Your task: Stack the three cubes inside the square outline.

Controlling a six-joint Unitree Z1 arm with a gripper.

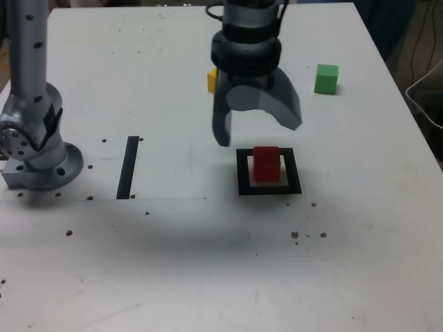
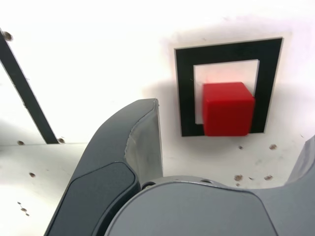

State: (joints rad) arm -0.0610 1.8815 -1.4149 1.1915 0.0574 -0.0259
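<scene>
1. The red cube [image 1: 266, 164] sits inside the square outline [image 1: 269, 189], a little right of the middle of the exterior view. It stands on the white centre and nothing is on top of it.
2. In the wrist view the red cube [image 2: 226, 108] is pushed toward one corner of the square outline [image 2: 184, 93], and it covers a bit of the black border there.
3. The end effector [image 1: 257, 131] hangs above the table [image 1: 208, 277], just up and to the left of the red cube in the exterior view. Its two fingers are spread wide apart and nothing is between them. It does not touch the cube.
4. The yellow cube [image 1: 212, 80] is near the top middle of the exterior view, partly hidden behind the end effector.
5. The green cube [image 1: 327, 79] stands alone at the upper right of the exterior view, well apart from the square.
6. A straight black strip [image 1: 128, 167] lies on the table at the left of the exterior view, near the grey arm base [image 1: 38, 162].
</scene>
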